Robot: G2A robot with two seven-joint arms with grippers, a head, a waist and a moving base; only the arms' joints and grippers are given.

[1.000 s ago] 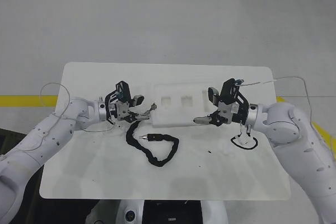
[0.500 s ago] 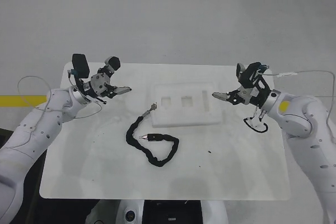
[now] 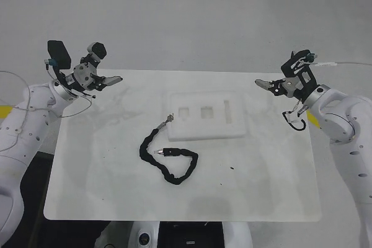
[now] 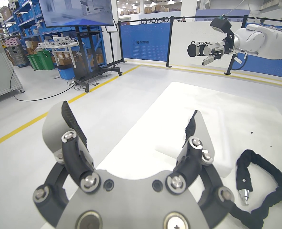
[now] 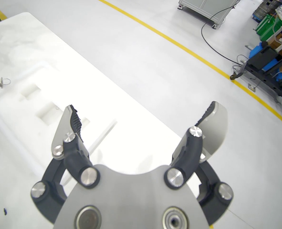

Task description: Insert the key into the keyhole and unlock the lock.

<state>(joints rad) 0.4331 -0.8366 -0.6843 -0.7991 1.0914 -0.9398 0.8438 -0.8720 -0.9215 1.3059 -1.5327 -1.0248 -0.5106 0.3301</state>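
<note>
A black chain lock (image 3: 172, 167) lies curled on the white table (image 3: 99, 180), its two ends apart. The small metal key (image 3: 169, 116) sticks out of the chain's far end, against the white foam tray (image 3: 204, 115). The key (image 5: 2, 81) also appears in the right wrist view. The chain's silver pin end (image 4: 244, 195) lies bare on the table. My left gripper (image 3: 105, 84) hangs open and empty over the table's far left corner. My right gripper (image 3: 268, 87) is open and empty too, raised past the tray at the far right. Both are well away from the lock.
The foam tray (image 5: 23, 101) has several shallow cutouts. A black cable loop (image 3: 292, 121) hangs from the right arm. Small dark specks (image 3: 234, 167) dot the table. Beyond the far edge is open floor with a yellow line (image 5: 179, 44).
Both grippers were at the lock end and the tray a second ago. They have drawn back, up and outward to the far corners, leaving the key and chain on the table.
</note>
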